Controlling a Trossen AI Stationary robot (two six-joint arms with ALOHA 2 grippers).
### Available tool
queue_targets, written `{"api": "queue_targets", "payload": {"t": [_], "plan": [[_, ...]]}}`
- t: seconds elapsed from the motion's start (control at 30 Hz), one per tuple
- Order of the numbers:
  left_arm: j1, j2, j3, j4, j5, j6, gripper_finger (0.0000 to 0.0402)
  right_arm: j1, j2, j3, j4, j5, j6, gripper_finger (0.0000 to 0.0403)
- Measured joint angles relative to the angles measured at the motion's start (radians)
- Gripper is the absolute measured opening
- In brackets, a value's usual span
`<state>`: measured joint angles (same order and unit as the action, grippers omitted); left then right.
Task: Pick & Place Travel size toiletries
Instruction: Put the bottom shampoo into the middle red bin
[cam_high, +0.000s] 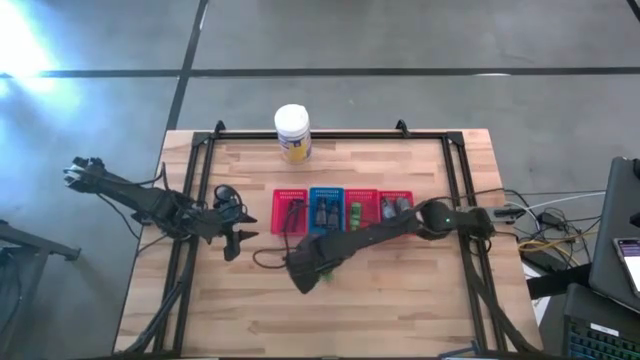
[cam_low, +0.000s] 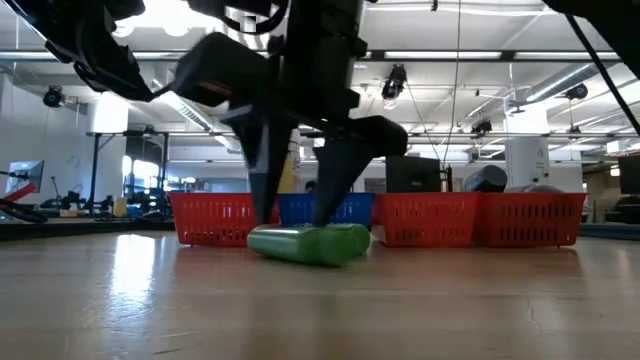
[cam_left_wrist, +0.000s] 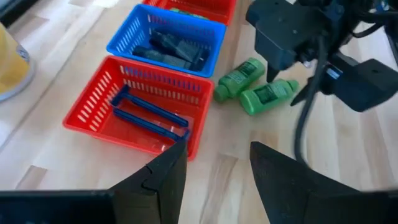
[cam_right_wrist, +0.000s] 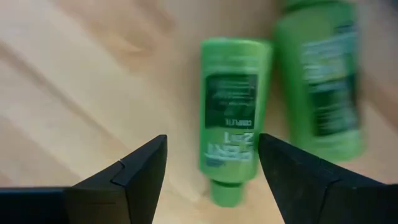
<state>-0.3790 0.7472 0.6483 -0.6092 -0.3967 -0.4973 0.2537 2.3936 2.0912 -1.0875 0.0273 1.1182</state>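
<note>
Green bottle (cam_right_wrist: 231, 118) lies between the open fingers of the right gripper (cam_right_wrist: 211, 163); pick step, closing next. Left gripper (cam_left_wrist: 214, 163) waits open.

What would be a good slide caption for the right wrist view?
Right gripper open above two green bottles lying side by side on the wooden table.

The scene is lit from above by ceiling lights (cam_low: 180, 20), seen as bright strips in the low view, and a strong white glare is thrown across the floor (cam_high: 25, 45) at the upper left of the high view. In the right wrist view the green bottles (cam_right_wrist: 231, 118) are blurred, the farther one most, while the table (cam_low: 450, 300) carries a soft sheen.
</note>
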Motion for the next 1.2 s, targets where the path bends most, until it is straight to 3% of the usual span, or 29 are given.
{"api": "queue_targets", "payload": {"t": [0.2,0.5,0.83,1.0,1.2], "plan": [[0.0,-0.001,0.0,-0.008,0.02,-0.011,0.0181,0.001,0.071,0.083,-0.035,-0.005,-0.023,0.0244],[0.0,-0.002,0.0,-0.009,0.02,-0.012,0.0181,-0.001,0.077,0.031,-0.035,-0.003,0.041,0.0259],[0.0,-0.002,0.0,-0.009,0.012,-0.012,0.0181,0.022,0.036,0.027,-0.038,0.012,0.038,0.013],[0.0,-0.002,0.0,-0.009,0.011,-0.011,0.0181,0.045,-0.057,0.028,-0.11,0.171,0.139,0.0124],[0.0,-0.002,0.0,-0.008,0.001,-0.008,0.0181,-0.003,-0.177,0.01,-0.295,0.246,0.287,0.0141]]}}
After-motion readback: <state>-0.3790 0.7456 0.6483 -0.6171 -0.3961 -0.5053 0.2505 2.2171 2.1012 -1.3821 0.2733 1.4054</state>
